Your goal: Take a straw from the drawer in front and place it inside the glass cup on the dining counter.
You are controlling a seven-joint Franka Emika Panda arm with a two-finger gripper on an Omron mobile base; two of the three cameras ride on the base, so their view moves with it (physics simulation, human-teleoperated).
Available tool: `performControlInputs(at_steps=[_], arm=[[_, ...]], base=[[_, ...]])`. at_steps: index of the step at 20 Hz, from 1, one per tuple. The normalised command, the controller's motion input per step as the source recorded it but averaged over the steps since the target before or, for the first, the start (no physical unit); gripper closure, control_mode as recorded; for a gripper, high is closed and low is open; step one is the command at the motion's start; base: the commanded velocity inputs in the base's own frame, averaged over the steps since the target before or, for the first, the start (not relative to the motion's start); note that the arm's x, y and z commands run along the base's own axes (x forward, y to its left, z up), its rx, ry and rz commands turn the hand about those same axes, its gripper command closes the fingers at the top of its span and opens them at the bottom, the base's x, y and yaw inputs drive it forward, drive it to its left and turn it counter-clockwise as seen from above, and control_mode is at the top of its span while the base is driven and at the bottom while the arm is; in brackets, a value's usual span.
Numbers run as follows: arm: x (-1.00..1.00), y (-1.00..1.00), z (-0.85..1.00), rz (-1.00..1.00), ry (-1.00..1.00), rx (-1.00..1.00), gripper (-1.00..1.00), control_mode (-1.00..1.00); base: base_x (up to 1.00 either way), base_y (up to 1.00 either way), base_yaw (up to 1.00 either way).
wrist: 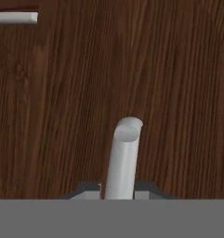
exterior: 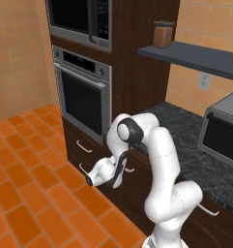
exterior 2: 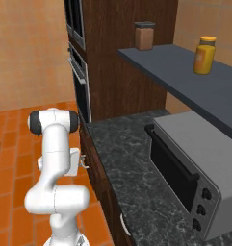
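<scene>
The drawer (wrist: 178,93) is a dark-brown wooden front that stands shut, close ahead in the hand view. Its curved silver handle (wrist: 124,158) rises between my two dark fingertips (wrist: 88,188). My gripper (wrist: 120,189) is shut on that handle. In the left base view my white hand (exterior: 102,172) reaches low against the cabinet front (exterior: 132,191) below the granite counter. From the right base view the hand (exterior 2: 73,161) shows beside the same cabinet. The straw, the glass cup and the dining counter are out of view.
A built-in oven (exterior: 84,97) and a microwave (exterior: 79,19) stand left of the drawers. The dark granite counter (exterior 2: 127,163) carries a toaster oven (exterior 2: 185,168). A shelf (exterior 2: 185,72) above holds jars. Another silver handle (wrist: 15,17) shows nearby. The orange tiled floor (exterior: 31,184) lies to the left.
</scene>
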Motion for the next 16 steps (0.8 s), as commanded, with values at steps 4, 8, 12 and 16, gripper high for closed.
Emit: performControlInputs(at_steps=[4, 8, 12, 16], arm=[[-0.43, 1.0, 0.0, 0.09, 0.0, 0.0, 1.0, -1.0], [-0.4, 1.0, 0.01, 0.09, 0.0, 0.0, 1.0, -1.0], [-0.33, 1.0, 0.02, 0.08, 0.05, 0.03, 1.0, -1.0], [-0.19, 1.0, 0.03, 0.07, 0.11, 0.08, 1.0, -1.0]], base=[[0.0, 0.0, 0.0], [0.0, 0.0, 0.0], [0.0, 0.0, 0.0], [0.0, 0.0, 0.0]])
